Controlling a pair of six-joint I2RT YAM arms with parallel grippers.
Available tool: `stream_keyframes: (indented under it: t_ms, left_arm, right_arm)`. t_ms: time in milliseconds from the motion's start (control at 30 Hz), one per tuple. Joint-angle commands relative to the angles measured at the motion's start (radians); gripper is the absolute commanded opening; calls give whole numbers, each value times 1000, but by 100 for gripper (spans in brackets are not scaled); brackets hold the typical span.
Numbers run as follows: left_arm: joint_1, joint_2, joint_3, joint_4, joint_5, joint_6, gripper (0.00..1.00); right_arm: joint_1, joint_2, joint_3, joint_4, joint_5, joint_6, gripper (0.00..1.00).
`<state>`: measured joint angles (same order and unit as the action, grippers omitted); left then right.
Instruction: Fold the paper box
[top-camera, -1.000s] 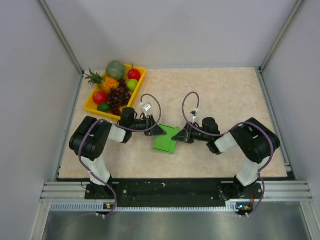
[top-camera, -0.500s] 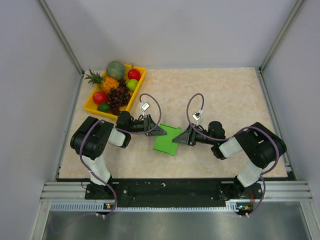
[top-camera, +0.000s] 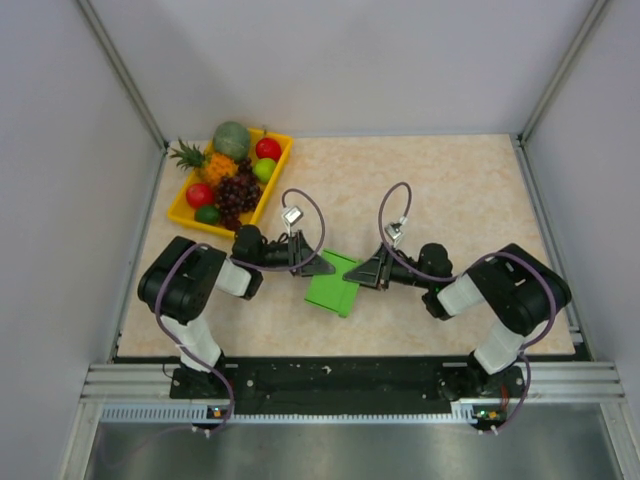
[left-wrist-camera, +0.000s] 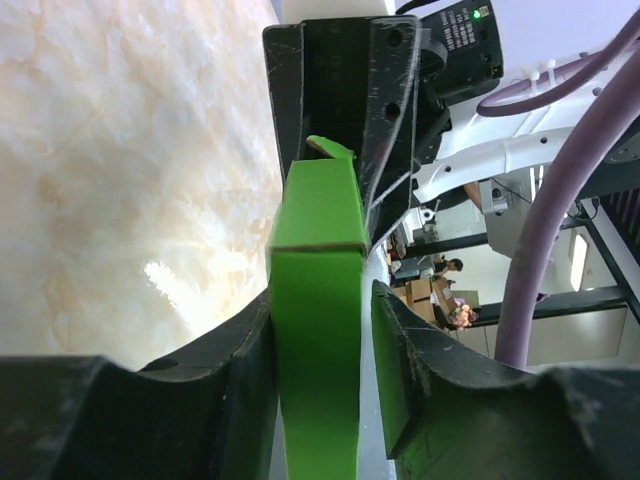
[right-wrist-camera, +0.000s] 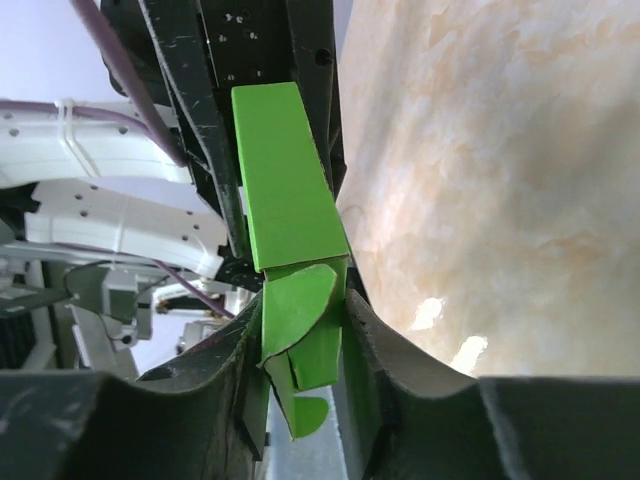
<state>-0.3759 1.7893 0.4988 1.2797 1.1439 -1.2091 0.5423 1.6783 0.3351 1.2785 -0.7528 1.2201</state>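
Note:
The paper box (top-camera: 333, 285) is a bright green thin box near the table's front middle, between my two grippers, which face each other. My left gripper (top-camera: 322, 266) is opening around its left end; in the left wrist view the green strip (left-wrist-camera: 315, 300) runs between the fingers (left-wrist-camera: 245, 390) toward the other gripper's black jaws. My right gripper (top-camera: 358, 277) is closing on the right end. In the right wrist view the box (right-wrist-camera: 285, 190) has rounded end flaps (right-wrist-camera: 295, 300) between both fingers.
A yellow fruit tray (top-camera: 176, 212) with pineapple, grapes, apples and a melon sits at the back left. Grey walls enclose the beige table on three sides. Cables loop above both wrists.
The right gripper let go of the box's end, moved up and is closing on it again. The box and the left gripper moved up.

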Motion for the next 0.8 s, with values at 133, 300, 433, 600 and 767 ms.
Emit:
stream_keyframes:
  t_ms: [133,300,433,600,767]
  left_arm:
    - [-15,-137,6,28,-56,121,50]
    - [-15,-373,50,-720,-249,615,76]
    - [-14,-670,54,-1012,-650,819,98]
    - [-56,-970,-41,-1063,-913,1052,99]
    - [-335,-1111,-67,-1037,-1053,1259,99]
  right_arm:
    - [11,-25,8,278,46,102,21]
    - [-10,-66,-13,236,61,125,19]
    - [-51,-118,-31,122,63,111,18]
    - [-97,-271,-15,-284,81,95,18]
    - [-177,-463,97,-819,113,9,23]
